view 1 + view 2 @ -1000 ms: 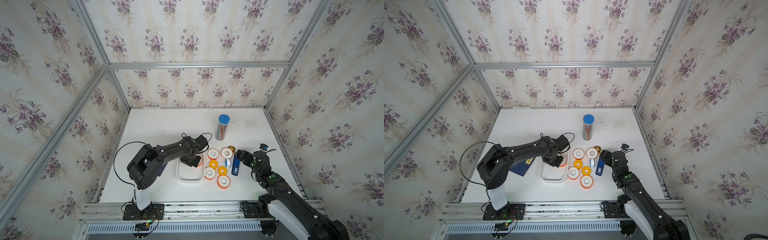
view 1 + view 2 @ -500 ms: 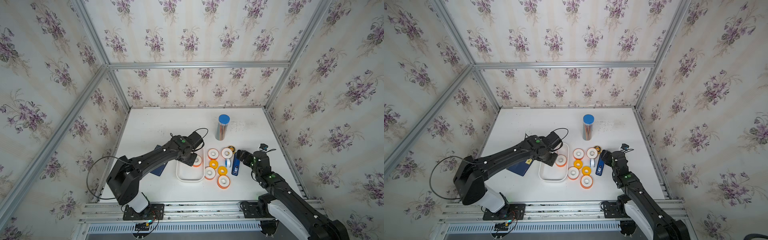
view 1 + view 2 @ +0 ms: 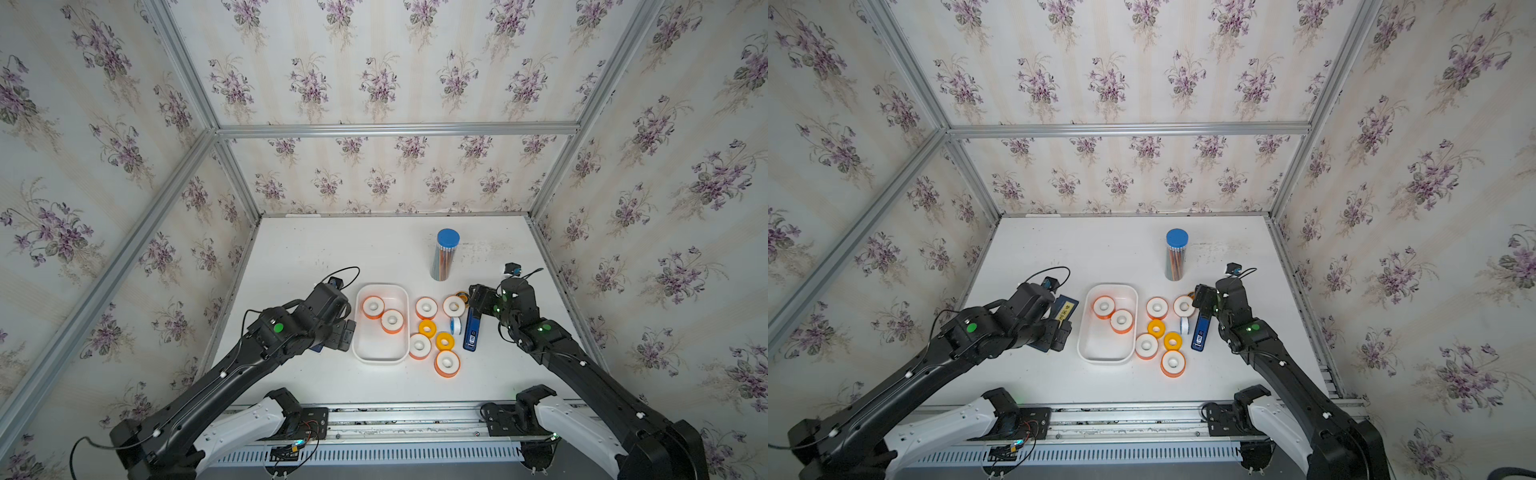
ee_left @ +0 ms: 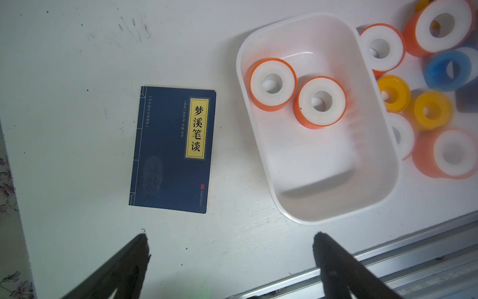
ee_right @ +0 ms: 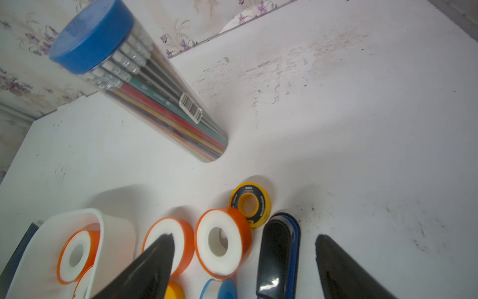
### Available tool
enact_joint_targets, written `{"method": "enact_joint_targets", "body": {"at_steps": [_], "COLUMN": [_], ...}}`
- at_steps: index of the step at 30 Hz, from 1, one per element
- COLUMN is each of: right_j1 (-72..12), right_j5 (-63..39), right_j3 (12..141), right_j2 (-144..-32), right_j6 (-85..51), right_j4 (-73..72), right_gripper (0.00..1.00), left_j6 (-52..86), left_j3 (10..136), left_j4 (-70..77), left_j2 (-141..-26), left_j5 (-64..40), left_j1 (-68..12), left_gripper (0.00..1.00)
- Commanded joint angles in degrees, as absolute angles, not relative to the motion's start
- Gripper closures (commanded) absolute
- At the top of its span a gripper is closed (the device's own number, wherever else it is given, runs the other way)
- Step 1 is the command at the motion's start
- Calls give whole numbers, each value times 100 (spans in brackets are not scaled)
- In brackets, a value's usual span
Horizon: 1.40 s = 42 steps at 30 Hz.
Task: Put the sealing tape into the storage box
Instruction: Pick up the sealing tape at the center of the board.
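Observation:
The storage box [image 3: 380, 353] is a shallow white tray holding two orange-rimmed sealing tape rolls [image 3: 372, 306] [image 3: 392, 321], also clear in the left wrist view [image 4: 273, 84]. Several more rolls lie just right of it: orange-rimmed [image 3: 426, 308], yellow [image 3: 427, 328], blue-white [image 3: 456, 325] and black-yellow [image 5: 249, 204]. My left gripper [image 4: 230, 240] is open and empty above bare table, left of the box's near corner. My right gripper [image 5: 243, 236] is open well above the far end of the cluster, its fingers straddling an orange-rimmed roll [image 5: 219, 243] and the blue-and-black bar [image 5: 279, 253].
A navy booklet [image 4: 173, 150] with a yellow label lies flat left of the box, partly under my left arm in a top view [image 3: 1065, 309]. A clear pencil tube with a blue cap [image 3: 444, 253] stands behind the rolls. The table's front rail [image 4: 388, 248] runs close by.
My left gripper has opened and pulled back to the box's left. The right arm has risen a little.

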<state>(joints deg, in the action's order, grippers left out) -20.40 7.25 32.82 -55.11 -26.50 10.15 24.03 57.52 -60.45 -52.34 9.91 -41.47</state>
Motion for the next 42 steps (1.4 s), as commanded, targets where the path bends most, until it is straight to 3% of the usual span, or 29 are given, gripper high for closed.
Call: {"method": "enact_joint_targets", "body": {"at_steps": [1, 8, 17, 31, 42], "right_j1": [-2342, -3299, -3436, -3500, -3505], "right_j5": [377, 986, 1333, 1769, 1880], "right_j3": [3716, 4795, 5150, 4860, 4983], "right_j2": [-6039, -7576, -8488, -8825, -9255], "right_j6": [-2398, -2259, -2221, -2180, -2197], "right_j4": [1726, 2253, 2293, 2235, 2123], "right_gripper": [10, 6, 2, 3, 13], "left_j6": [2341, 2303, 2346, 2356, 2355], "left_j3": [5614, 5497, 5571, 5625, 5625], "left_j4": [-5708, -5574, -5715, -5790, -5791], "left_j2": [-4836, -4669, -4856, -5000, -5021], "left_j5": [1109, 1072, 1079, 1072, 1063], "left_j1": [-4130, -4137, -4137, -4138, -4137], "left_gripper": [0, 0, 0, 0, 0]}}
